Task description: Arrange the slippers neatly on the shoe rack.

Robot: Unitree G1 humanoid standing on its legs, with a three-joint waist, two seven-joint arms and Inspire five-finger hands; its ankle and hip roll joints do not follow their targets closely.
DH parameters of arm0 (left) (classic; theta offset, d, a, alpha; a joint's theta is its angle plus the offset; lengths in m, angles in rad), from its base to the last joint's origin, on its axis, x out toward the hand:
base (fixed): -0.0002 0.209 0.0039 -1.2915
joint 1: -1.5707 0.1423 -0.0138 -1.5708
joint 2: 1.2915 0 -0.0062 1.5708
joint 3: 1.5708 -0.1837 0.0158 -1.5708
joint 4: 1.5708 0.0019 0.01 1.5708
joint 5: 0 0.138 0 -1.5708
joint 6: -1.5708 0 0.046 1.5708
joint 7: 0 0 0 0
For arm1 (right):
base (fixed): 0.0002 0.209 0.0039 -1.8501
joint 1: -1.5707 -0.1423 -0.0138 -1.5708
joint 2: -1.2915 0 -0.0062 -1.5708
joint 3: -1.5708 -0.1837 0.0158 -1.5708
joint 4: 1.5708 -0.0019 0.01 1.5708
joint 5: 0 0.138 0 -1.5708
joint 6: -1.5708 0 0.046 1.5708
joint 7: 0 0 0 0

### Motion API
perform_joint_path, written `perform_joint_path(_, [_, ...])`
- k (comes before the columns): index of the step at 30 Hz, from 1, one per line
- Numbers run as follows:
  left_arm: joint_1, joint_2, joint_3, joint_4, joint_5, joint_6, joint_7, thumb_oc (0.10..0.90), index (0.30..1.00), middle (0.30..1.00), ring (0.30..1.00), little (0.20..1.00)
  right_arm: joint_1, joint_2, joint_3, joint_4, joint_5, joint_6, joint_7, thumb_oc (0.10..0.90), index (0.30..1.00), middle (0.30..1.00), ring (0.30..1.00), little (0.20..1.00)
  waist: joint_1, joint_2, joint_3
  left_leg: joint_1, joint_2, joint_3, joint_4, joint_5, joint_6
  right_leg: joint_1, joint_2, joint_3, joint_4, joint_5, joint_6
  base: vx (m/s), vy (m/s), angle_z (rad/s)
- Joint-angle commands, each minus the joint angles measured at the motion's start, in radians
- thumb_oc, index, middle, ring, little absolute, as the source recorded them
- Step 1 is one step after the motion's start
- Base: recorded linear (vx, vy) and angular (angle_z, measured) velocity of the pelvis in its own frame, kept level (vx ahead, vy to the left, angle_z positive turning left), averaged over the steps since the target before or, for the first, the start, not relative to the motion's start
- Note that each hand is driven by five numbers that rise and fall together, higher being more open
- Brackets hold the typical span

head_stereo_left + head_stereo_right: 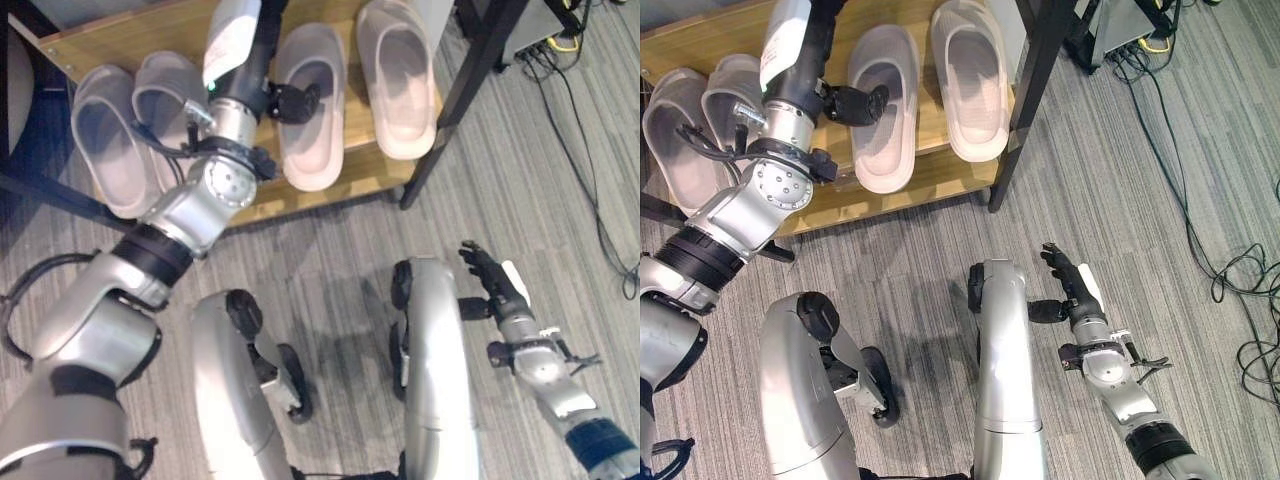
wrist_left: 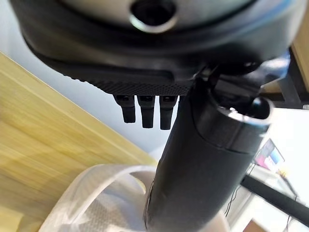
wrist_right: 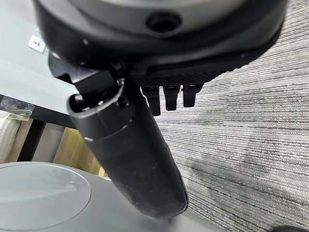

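Several pale pink slippers lie toes-forward on the wooden shelf (image 1: 300, 200) of the shoe rack. Two sit side by side at the left (image 1: 105, 140) (image 1: 165, 100). A third slipper (image 1: 310, 110) and a fourth slipper (image 1: 398, 80) lie to the right. My left hand (image 1: 250, 70) reaches over the shelf between the second and third slipper. Its fingers (image 2: 145, 113) are straight, and its thumb (image 1: 295, 100) stands out over the third slipper's inner edge (image 2: 96, 193). I cannot tell whether it touches. My right hand (image 1: 490, 275) hangs open low over the carpet, holding nothing.
The rack's black post (image 1: 450, 110) stands at the shelf's right end. Cables (image 1: 590, 180) trail across the grey carpet at the right, and equipment with a yellow cable (image 1: 560, 40) sits at the far right. Open carpet lies in front of the shelf.
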State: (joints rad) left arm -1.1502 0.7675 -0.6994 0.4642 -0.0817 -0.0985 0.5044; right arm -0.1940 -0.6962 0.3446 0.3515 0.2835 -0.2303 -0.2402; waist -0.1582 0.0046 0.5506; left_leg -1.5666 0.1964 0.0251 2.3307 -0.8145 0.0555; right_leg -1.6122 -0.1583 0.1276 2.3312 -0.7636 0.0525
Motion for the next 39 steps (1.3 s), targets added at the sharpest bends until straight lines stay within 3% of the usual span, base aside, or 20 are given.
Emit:
perform_joint_path(1, [-0.075, 0.079, 0.100, -0.083, -0.072, -0.102, 0.027, 0.800, 0.900, 0.900, 0.900, 0.900, -0.032, -0.040, -0.071, -0.153, -0.046, -0.059, -0.015, 0.800, 0.900, 0.900, 0.900, 0.900, 0.029, 0.001, -0.031, -0.003, -0.056, -0.095, -0.046, 0.008, -0.068, 0.042, -0.104, 0.058, -0.019, -0.014, 0.004, 0.00, 0.000, 0.00])
perform_joint_path(9, [0.097, 0.129, 0.187, -0.225, -0.199, -0.156, -0.014, 0.800, 0.900, 0.900, 0.900, 0.900, -0.002, -0.051, -0.084, -0.162, -0.079, -0.042, -0.017, 0.800, 0.900, 0.900, 0.900, 0.900, 0.043, 0.014, -0.031, -0.003, -0.059, -0.100, -0.053, 0.007, -0.072, 0.042, -0.113, 0.050, -0.021, -0.021, -0.002, 0.00, -0.004, 0.02])
perform_joint_path(17, [0.291, 0.165, 0.284, -0.410, -0.416, -0.212, -0.077, 0.800, 0.900, 0.900, 0.900, 0.900, 0.018, -0.052, -0.093, -0.163, -0.089, -0.023, -0.017, 0.800, 0.900, 0.900, 0.900, 0.900, 0.064, 0.028, -0.031, -0.003, -0.060, -0.100, -0.063, 0.004, -0.072, 0.042, -0.117, 0.051, -0.023, -0.025, -0.011, 0.00, 0.000, 0.00])
perform_joint_path(30, [0.389, 0.172, 0.244, -0.507, -0.506, -0.179, -0.194, 0.800, 0.900, 0.900, 0.900, 0.900, 0.017, -0.062, -0.090, -0.164, -0.090, -0.016, -0.006, 0.800, 0.900, 0.900, 0.900, 0.900, 0.068, 0.041, -0.031, -0.003, -0.064, -0.098, -0.070, 0.001, -0.071, 0.042, -0.125, 0.051, -0.030, -0.025, -0.013, 0.00, -0.001, 0.02])
perform_joint_path(39, [0.390, 0.178, 0.164, -0.545, -0.501, -0.137, -0.276, 0.800, 0.900, 0.900, 0.900, 0.900, 0.008, -0.066, -0.086, -0.158, -0.076, -0.016, 0.011, 0.800, 0.900, 0.900, 0.900, 0.900, 0.065, 0.042, -0.031, -0.003, -0.065, -0.092, -0.074, 0.002, -0.071, 0.042, -0.126, 0.050, -0.029, -0.026, -0.014, 0.00, 0.000, 0.00])
